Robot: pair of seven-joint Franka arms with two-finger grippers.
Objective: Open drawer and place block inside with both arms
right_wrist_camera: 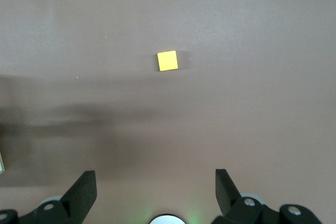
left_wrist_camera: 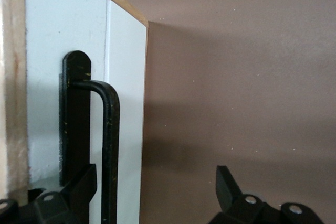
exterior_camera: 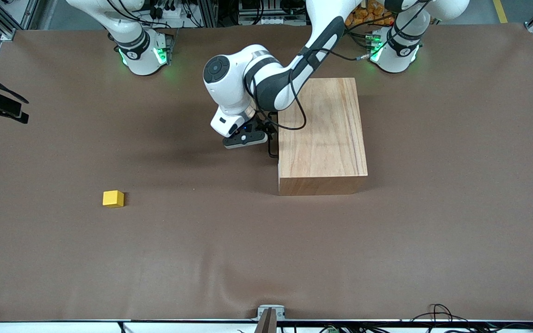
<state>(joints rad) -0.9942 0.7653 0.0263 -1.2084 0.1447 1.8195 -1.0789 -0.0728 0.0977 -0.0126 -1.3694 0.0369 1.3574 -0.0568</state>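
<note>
Block (exterior_camera: 113,198) on brown table cloth (exterior_camera: 266,259)

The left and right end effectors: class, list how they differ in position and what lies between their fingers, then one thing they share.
The left end effector sits at the closed drawer, its fingers either side of the black handle; the right end effector hangs high over bare table.
The left has the handle between its fingers; the right has nothing, with the block lying well below it.
Shared: both are open.
</note>
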